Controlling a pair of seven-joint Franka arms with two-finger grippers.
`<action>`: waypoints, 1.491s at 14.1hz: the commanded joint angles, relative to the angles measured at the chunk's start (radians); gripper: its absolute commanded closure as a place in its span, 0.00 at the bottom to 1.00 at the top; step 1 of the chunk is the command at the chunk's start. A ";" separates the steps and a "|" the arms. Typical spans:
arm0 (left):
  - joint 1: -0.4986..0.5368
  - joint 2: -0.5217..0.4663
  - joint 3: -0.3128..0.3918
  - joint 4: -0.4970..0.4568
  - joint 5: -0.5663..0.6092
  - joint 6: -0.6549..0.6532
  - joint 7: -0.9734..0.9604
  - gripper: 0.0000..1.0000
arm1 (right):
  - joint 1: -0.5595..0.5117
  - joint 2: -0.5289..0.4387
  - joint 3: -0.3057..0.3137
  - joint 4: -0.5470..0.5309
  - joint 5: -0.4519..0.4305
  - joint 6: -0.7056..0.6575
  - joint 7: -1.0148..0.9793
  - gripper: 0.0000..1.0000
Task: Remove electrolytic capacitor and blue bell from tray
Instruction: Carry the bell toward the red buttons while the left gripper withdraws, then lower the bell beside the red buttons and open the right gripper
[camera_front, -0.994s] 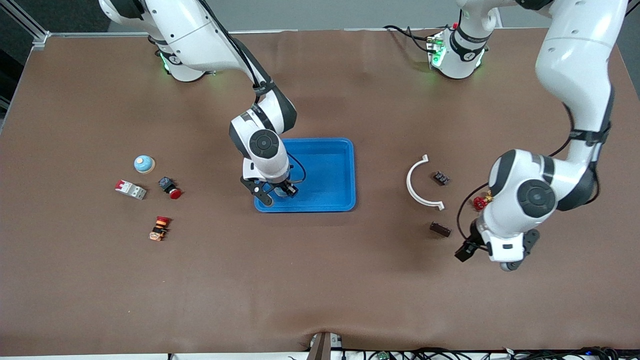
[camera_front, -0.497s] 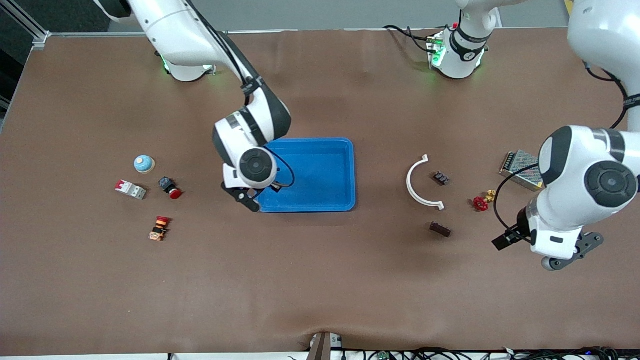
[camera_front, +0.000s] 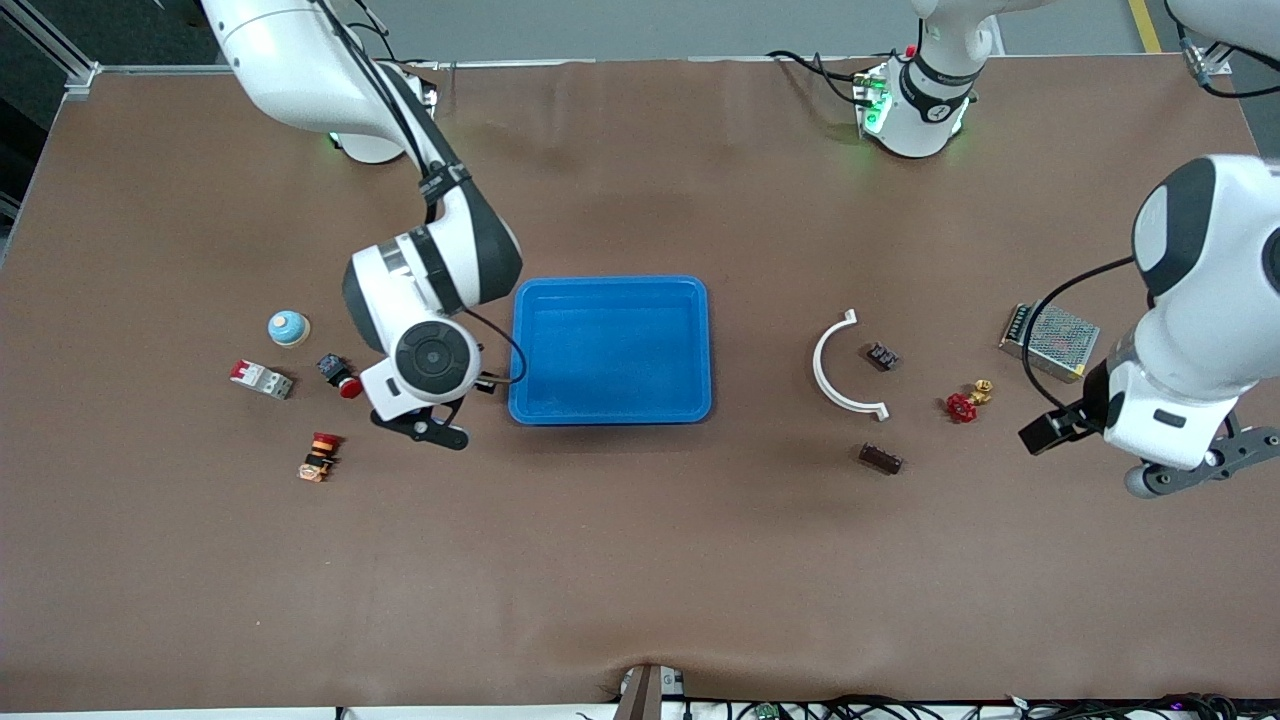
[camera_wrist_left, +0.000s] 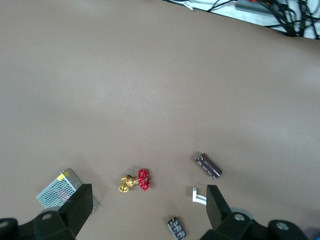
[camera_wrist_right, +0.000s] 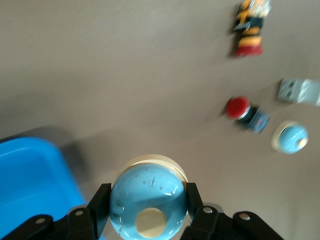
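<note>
Clamped between the right gripper's (camera_wrist_right: 147, 210) fingers, a blue bell (camera_wrist_right: 147, 197) hangs over bare table beside the blue tray (camera_front: 610, 405); capacitor (camera_front: 880, 458) lies apart from the raised left gripper (camera_wrist_left: 147, 210), jaws spread wide

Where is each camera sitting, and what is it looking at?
Front view: high across the table, facing both arms' bases, over the blue tray; both arms show.
Left wrist view: on the left arm, looking down at the red valve; the open left hand shows.
Right wrist view: on the right arm, looking down; the right hand grips a blue bell.
Shared: front and right wrist views both show the other bell.
</note>
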 joint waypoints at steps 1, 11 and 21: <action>0.009 -0.068 -0.003 -0.014 -0.030 -0.050 0.072 0.00 | -0.099 -0.084 0.012 -0.128 -0.032 0.108 -0.175 1.00; -0.129 -0.357 0.255 -0.161 -0.190 -0.145 0.374 0.00 | -0.410 -0.130 0.012 -0.316 -0.032 0.453 -0.698 1.00; -0.142 -0.471 0.272 -0.255 -0.212 -0.179 0.408 0.00 | -0.593 -0.077 0.017 -0.410 -0.019 0.745 -0.938 1.00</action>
